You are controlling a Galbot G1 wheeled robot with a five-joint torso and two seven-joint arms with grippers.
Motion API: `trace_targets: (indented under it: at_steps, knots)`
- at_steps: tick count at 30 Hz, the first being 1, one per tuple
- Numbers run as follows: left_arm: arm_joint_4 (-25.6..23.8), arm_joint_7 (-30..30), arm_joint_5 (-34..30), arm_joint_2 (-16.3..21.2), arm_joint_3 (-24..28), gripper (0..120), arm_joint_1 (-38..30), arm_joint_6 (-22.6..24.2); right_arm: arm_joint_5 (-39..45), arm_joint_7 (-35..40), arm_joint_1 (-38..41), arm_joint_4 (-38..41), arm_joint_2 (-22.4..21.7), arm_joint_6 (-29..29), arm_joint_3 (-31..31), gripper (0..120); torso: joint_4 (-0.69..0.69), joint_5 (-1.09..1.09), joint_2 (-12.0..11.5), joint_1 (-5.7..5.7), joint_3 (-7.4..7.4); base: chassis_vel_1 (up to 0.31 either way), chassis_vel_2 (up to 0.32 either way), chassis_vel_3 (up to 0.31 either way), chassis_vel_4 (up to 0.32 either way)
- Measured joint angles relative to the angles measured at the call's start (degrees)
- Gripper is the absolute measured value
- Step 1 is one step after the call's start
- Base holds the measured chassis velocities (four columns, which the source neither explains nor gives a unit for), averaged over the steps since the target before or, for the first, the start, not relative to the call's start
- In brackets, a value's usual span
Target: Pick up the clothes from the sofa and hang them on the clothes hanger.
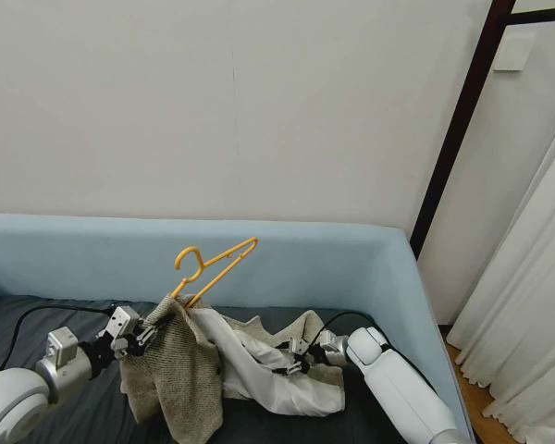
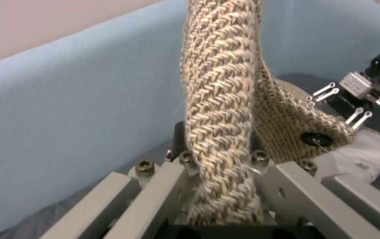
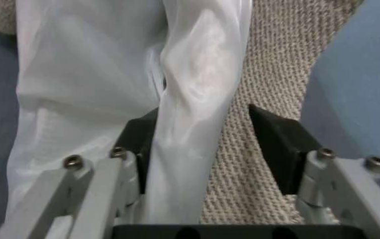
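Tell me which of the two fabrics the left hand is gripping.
The beige knitted fabric, clamped in the left hand. The garment's white smooth lining lies in the open right hand instead.

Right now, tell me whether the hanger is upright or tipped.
Tipped: the orange hanger slants, its lower end tucked into the knit garment.

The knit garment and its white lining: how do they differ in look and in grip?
The knit garment is beige, coarse and thick; the white fabric is smooth and thin. The left gripper is shut on the knit garment; the right gripper stands open around the white fabric. Both lie partly on the sofa.
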Motion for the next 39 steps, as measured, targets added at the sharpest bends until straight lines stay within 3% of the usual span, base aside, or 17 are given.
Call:
trace_targets:
  at_steps: [4, 13, 18, 24, 28, 31, 35, 38, 39]
  knots:
    - [0.4, 0.2, 0.3, -0.3, 0.3, 4, -0.6, -0.2, 3.4, 2.2, -0.7, 2.6, -1.4, -1.1, -0.1, 29, 0.0, 0.01, 0.0, 0.0, 0.0, 0.0, 0.0, 0.0, 0.0]
    - [1.8, 0.4, 0.6, -0.9, 1.6, 4, -3.1, -0.7, 10.0, 6.3, -1.6, 9.5, -5.7, -3.8, 0.3, 0, -0.02, 0.02, 0.0, 0.0, 0.0, 0.0, 0.0, 0.0, 0.0]
    - [3.2, 0.2, 0.2, -1.7, 3.5, 4, -6.5, -0.9, 14.2, 8.1, -0.8, 13.3, -8.0, -5.0, 1.3, 0, 0.04, 0.01, 0.0, 0.0, 0.0, 0.0, 0.0, 0.0, 0.0]
    - [4.6, -0.1, -0.7, -2.8, 7.3, 4, -12.7, -1.4, 19.1, 12.2, -0.5, 18.3, -10.8, -5.8, 3.3, 0, -0.02, 0.02, 0.0, 0.0, 0.01, 0.0, 0.0, 0.0, 0.0]
    - [6.0, -1.2, -2.6, -5.6, 11.8, 4, -22.0, -2.8, 23.8, 15.4, -0.1, 26.5, -14.2, -7.2, 4.9, 0, -0.01, 0.04, 0.0, 0.0, 0.0, 0.0, 0.0, 0.0, 0.0]
    - [6.3, -2.0, -3.3, -8.3, 13.3, 4, -24.3, -4.0, 24.2, 16.1, -1.2, 31.9, -16.6, -7.4, 5.4, 0, -0.02, 0.0, 0.0, 0.0, 0.0, 0.0, 0.0, 0.0, 0.0]
    - [6.3, -2.1, -1.7, -12.1, 14.0, 4, -22.8, -5.0, 22.4, 16.3, -5.0, 37.1, -19.3, -7.2, 5.1, 0, -0.03, 0.02, 0.0, 0.0, 0.0, 0.0, 0.0, 0.0, 0.0]
    - [7.1, -1.0, 5.2, -18.6, 14.0, 4, -15.7, -6.2, 12.8, 16.9, -13.2, 37.0, -19.1, -2.7, 3.8, 0, 0.01, -0.02, 0.0, -0.01, -0.02, 0.0, 0.0, 0.0, 0.0]
    - [7.1, -1.0, 5.2, -18.6, 14.0, 4, -15.7, -6.2, 12.8, 16.9, -13.2, 37.0, -19.1, -2.7, 3.8, 0, 0.01, -0.02, 0.0, -0.01, -0.02, 0.0, 0.0, 0.0, 0.0]
